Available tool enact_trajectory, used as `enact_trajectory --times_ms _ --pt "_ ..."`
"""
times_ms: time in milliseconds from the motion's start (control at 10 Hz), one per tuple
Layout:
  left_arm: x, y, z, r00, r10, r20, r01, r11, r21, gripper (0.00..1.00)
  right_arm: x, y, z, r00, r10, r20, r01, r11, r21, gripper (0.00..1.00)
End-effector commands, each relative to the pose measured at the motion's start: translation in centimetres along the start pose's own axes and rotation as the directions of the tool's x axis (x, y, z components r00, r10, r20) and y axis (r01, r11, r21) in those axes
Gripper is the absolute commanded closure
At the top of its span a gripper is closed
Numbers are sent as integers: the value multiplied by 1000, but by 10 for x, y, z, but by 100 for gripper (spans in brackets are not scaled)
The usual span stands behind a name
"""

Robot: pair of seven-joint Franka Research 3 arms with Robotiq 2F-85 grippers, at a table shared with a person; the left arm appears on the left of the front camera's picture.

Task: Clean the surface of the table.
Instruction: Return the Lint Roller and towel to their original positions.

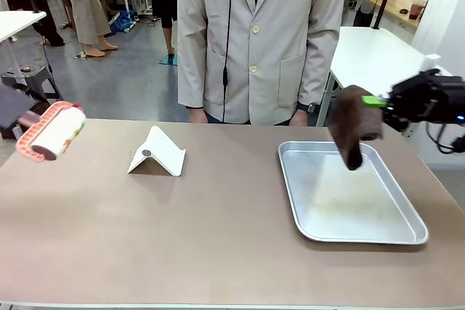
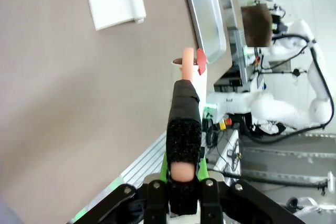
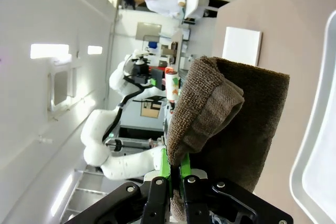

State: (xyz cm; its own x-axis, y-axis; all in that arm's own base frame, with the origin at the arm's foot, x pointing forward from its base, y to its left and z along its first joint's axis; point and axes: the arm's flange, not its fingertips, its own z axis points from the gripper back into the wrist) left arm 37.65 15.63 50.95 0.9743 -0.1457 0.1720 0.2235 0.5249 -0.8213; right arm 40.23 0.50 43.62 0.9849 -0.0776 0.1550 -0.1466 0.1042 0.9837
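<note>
Two grippers, both loaded. Left gripper (image 2: 178, 182) is clamped on the salmon-pink handle of one lint roller (image 1: 52, 133) with a white patterned drum, held in the air over the left end of the table. Right gripper (image 1: 383, 103) is pinched on one folded dark-brown terry cloth (image 1: 353, 130), which hangs down above the far edge of one shiny rectangular metal tray (image 1: 305, 201).

The tray lies on the right half of the wide taupe-brown table (image 1: 203, 230). One white folded plastic stand (image 1: 157, 152) sits left of centre. One person in a beige jacket (image 1: 258, 41) stands at the far side.
</note>
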Motion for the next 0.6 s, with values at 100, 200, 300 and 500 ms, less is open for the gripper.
enact_trajectory --times_ms 100,200,300,500 --pt "16 -58 -39 993 -7 118 2 999 43 79 10 3 -78 997 -68 21 69 994 -88 93" --pt "25 -76 -51 993 -7 120 -2 997 72 79 10 0 -99 998 -61 4 61 990 -126 93" --pt "37 -86 -66 991 72 115 -87 987 132 79 7 -3 -119 998 -61 -30 56 988 -146 93" --pt "64 -102 -98 980 186 77 -196 965 173 79 2 -14 -153 993 -70 -92 52 981 -189 93"
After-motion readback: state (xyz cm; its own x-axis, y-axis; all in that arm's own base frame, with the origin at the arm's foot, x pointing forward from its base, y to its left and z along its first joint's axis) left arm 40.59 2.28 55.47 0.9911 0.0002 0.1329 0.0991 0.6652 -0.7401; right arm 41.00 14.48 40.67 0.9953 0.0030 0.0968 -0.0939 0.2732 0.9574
